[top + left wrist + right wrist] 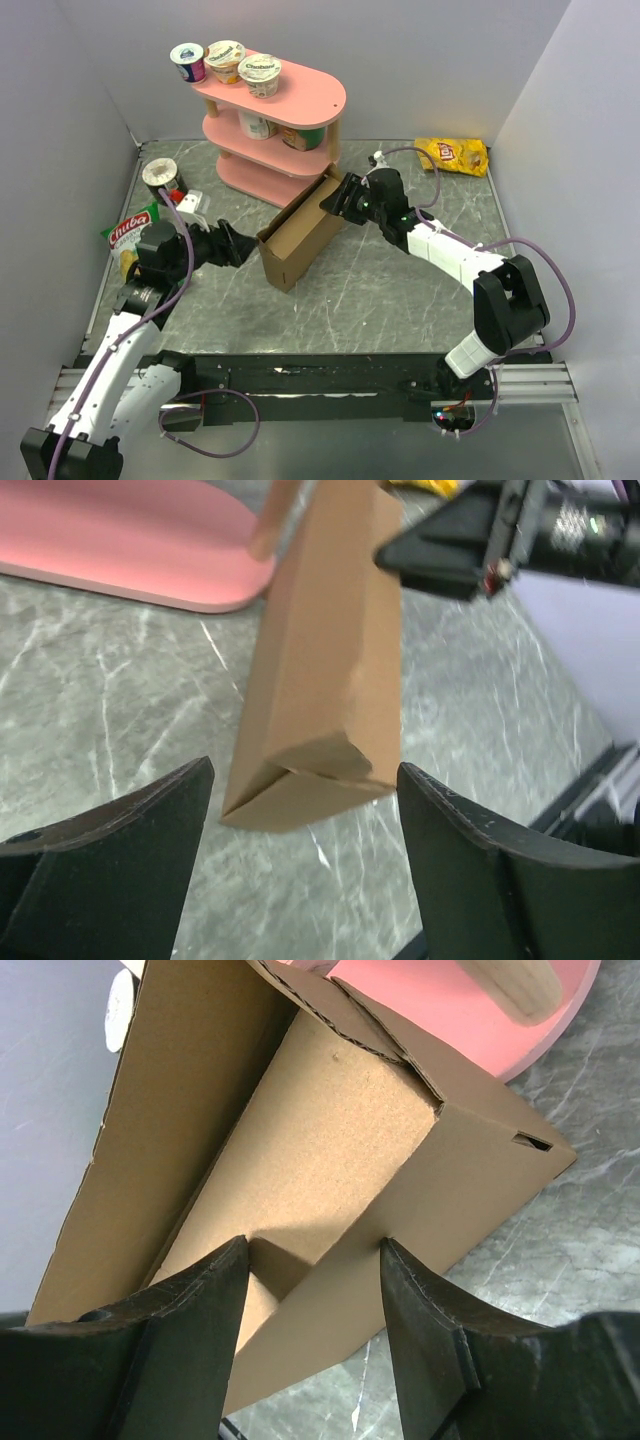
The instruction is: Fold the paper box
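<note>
The paper box (pixel 300 235) is plain brown. The shelf (pixel 300 95) is pink. The table (pixel 400 290) is grey with thin white streaks, like marble. The chip bag (pixel 455 155) is yellow. The snack bag (pixel 128 232) is green with red letters.

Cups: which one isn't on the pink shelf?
The dark-sided cup on the table at far left, by the green snack bag; all others sit on the shelf.

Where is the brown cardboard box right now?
In the overhead view, the brown cardboard box sits near the middle of the grey marbled table, just in front of the pink tiered shelf, between the left tool and the right tool.
</note>
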`<control>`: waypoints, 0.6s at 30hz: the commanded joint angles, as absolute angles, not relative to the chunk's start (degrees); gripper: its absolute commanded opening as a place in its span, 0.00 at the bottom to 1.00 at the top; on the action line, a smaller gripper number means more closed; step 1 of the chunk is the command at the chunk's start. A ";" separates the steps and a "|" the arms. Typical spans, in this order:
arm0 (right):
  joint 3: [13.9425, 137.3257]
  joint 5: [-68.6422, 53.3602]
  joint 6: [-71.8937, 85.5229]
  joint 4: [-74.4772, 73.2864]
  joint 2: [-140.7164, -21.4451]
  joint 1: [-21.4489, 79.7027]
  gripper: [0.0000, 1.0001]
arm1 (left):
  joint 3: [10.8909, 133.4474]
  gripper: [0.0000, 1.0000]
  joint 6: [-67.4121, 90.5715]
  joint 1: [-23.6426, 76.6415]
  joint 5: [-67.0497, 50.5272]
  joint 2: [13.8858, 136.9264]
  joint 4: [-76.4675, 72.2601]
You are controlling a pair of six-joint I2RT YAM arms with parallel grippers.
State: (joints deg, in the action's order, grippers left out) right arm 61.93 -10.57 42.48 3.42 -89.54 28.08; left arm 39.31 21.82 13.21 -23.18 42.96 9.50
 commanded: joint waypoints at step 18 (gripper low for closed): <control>62.93 -14.15 40.52 8.35 -90.70 27.69 0.61 | 45.70 0.58 9.14 13.27 -34.89 51.94 8.45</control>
State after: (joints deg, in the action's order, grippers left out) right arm 61.93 -13.28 41.98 4.05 -89.89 27.75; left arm 43.09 11.18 13.21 -31.53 50.78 11.79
